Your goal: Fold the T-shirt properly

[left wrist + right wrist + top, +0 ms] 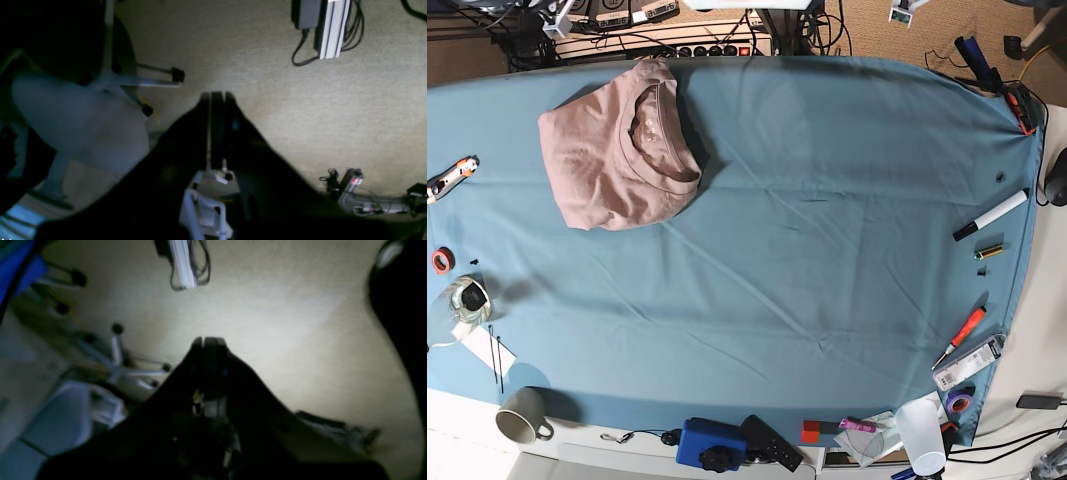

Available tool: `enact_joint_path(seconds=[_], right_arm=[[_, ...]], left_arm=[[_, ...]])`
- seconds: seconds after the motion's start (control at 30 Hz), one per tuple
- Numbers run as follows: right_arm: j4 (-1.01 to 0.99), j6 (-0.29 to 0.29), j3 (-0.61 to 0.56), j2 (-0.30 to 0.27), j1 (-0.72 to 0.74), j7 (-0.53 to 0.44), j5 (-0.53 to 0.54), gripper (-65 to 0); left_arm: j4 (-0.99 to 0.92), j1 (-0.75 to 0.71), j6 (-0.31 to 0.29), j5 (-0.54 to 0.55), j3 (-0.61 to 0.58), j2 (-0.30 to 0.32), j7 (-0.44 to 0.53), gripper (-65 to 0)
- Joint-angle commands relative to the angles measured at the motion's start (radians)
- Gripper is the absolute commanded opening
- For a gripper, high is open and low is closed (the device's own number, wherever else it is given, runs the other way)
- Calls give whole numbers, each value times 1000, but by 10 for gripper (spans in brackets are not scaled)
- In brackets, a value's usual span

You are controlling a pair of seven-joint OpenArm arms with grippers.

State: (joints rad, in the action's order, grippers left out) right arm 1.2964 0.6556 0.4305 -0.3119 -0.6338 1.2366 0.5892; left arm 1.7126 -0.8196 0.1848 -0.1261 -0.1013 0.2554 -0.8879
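The pink-beige T-shirt (607,170) lies in a folded, wrinkled bundle at the far left of the blue-teal table cloth (807,220), collar facing up. Only small parts of both arms show at the top edge of the base view. The left wrist view shows my left gripper (217,95) with its dark jaws closed together and nothing between them, over carpeted floor. The right wrist view shows my right gripper (208,339) in the same state, closed and empty above the floor. The T-shirt is not in either wrist view.
On the table edges lie a marker (990,215), an orange pen (964,330), a grey mug (522,415), a white cup (920,432), a blue box (712,445), a tape roll (441,261) and a cutter (449,176). A chair base (133,78) and an aluminium rail (333,26) stand on the floor.
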Motion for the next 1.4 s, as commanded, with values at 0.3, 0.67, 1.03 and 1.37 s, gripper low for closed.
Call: enact_joint_path(seconds=[0.3,0.67,1.03,1.37], right_arm=[[-298,43,-78,-40,174,-272,-203,-650],[-571,-222,-523,-40,281,-973,-634,-650],[-925,-475,-731,0,465,-1298,-655,-650],[-951,-504,-731,10,518,-1295,-600,-650]], left_arm=[[-410,198,-82,117,2,-24,166,-650],[-935,424,-187,207,2,-103,606,-650],[-1254,585,-262,281,182,-137,906,-650],[-1256,586,-329,284,474,-150,914,-650]])
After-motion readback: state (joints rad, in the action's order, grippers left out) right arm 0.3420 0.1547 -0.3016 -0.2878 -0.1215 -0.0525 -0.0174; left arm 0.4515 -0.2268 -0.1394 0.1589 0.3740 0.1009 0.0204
